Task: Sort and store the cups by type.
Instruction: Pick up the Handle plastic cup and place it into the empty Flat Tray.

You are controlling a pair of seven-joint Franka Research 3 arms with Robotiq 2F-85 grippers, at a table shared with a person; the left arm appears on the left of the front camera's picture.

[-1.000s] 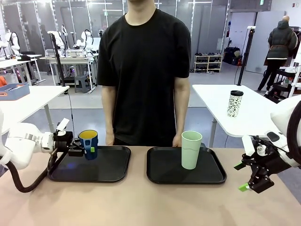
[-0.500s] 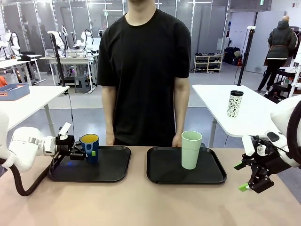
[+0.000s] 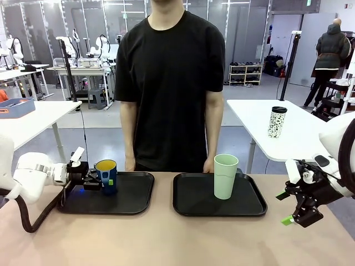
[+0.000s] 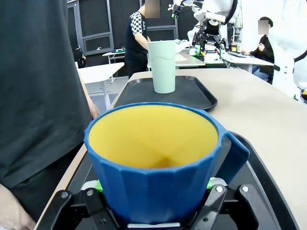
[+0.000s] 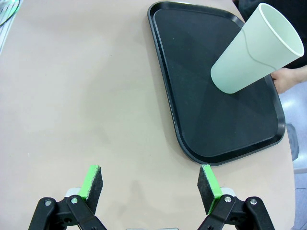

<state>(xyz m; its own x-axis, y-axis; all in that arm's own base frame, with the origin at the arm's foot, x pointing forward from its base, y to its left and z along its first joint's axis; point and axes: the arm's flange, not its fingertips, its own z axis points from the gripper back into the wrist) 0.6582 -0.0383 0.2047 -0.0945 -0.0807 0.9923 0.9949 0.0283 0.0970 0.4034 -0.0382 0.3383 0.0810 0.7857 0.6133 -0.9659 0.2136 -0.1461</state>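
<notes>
- Front view: the left claw (image 3: 101, 178) is clamped on the short dark blue mug with a handle and a yellow inside (image 3: 106, 175), gripping it from the side.
- The mug stands upright over the left black plastic tray (image 3: 126, 195), at about the tray's middle; whether its base touches the tray I cannot tell from here.
- Across the middle, the tall pale mint-green handleless plastic tumbler (image 3: 225, 176) stands upright on the right black plastic tray (image 3: 194, 199), near that tray's middle.
- A person in a black T-shirt (image 3: 169, 77) stands at the far edge of the light brown bench (image 3: 166, 238), one hand (image 3: 209, 165) just behind the tumbler.
- The right claw (image 3: 293, 213) hangs over the bench's right end, well apart from both trays, green pads pointing down, nothing in it.
- On a white table behind, a white black-speckled tumbler with a black lid (image 3: 277, 122) stands upright.
- Left wrist view: the blue mug (image 4: 158, 160) sits squarely between the claw's fingers (image 4: 217, 182), green pads pressed to its sides, handle off to the right.
- Beyond it, the mint tumbler (image 4: 162, 66) stands on the far tray (image 4: 192, 96).
- Right wrist view: the right claw (image 5: 149, 187) is spread wide over bare bench (image 5: 76, 96), its green pads (image 5: 92, 182) well apart.
- The tumbler (image 5: 254, 50) and its tray (image 5: 192, 86) lie ahead and to the right.
</notes>
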